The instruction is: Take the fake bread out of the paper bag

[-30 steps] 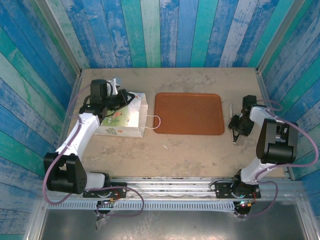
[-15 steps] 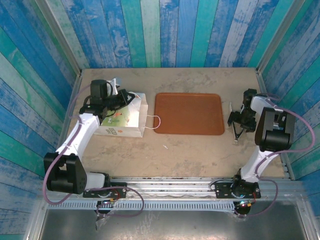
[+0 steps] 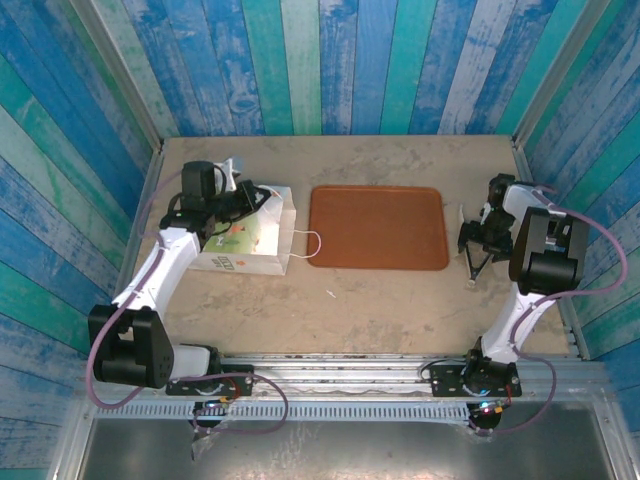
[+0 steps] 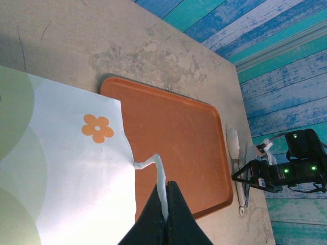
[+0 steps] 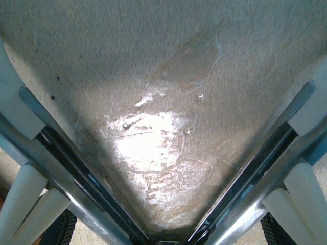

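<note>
The white paper bag [image 3: 245, 240] lies on its wide side at the left, an orange flower printed on it [image 4: 61, 168]. My left gripper [image 3: 258, 196] is at the bag's top edge. In the left wrist view this gripper [image 4: 167, 204] is shut on a white loop handle [image 4: 159, 171]. The bag's other handle [image 3: 312, 245] rests on the table. The fake bread is hidden. My right gripper [image 3: 472, 250] hovers low right of the tray, jaws wide apart. Bare table shows between them in the right wrist view [image 5: 163, 153]. Metal arms run in a wide V along both sides there.
A flat brown tray [image 3: 378, 228] sits mid-table, right of the bag. White-tipped metal tongs [image 4: 234, 145] lie along the tray's right edge, by my right gripper [image 4: 250, 176]. Blue plank walls close the table on three sides.
My right gripper's jaws have spread wider and its wrist has shifted slightly toward the back right. The left gripper and the bag have not moved.
</note>
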You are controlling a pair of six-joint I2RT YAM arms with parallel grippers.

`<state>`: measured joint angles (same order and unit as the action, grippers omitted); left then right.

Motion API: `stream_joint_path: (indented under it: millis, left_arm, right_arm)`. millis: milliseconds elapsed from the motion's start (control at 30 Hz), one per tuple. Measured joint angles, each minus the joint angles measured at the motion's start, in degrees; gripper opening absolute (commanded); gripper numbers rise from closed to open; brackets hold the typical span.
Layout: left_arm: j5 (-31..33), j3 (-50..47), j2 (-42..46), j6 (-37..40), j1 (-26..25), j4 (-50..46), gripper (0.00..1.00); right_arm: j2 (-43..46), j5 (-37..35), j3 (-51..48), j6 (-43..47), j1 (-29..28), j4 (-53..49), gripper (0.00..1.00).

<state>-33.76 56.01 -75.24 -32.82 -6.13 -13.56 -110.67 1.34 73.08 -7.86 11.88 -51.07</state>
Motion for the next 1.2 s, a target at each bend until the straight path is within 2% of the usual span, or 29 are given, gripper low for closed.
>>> stream_joint_path:
  millis: [200,367,667,1000,1200]
  left_arm:
    - [0.0,-0.1,0.1,0.0,0.0,0.3,0.0]
    - [0.0,-0.2,1.4,-0.1,0.0,0.4,0.0]
    - [0.0,-0.2,1.8,-0.5,0.0,0.7,0.0]
    - [0.5,-0.3,3.0,-1.5,0.0,0.7,0.0]
    - [0.4,-0.3,3.8,-1.8,0.0,0.7,0.0]
  right_arm:
    - [-0.7,-0.7,0.6,0.3,0.0,-0.8,0.85]
    - [-0.7,-0.9,0.6,-0.3,0.1,-0.8,0.86]
    - [1.0,-1.1,-1.3,-1.7,0.1,1.6,0.69]
    - [6.8,-1.1,-5.2,-2.8,0.1,3.7,0.56]
    - [13.9,-0.2,-5.3,-3.5,0.1,3.6,0.56]
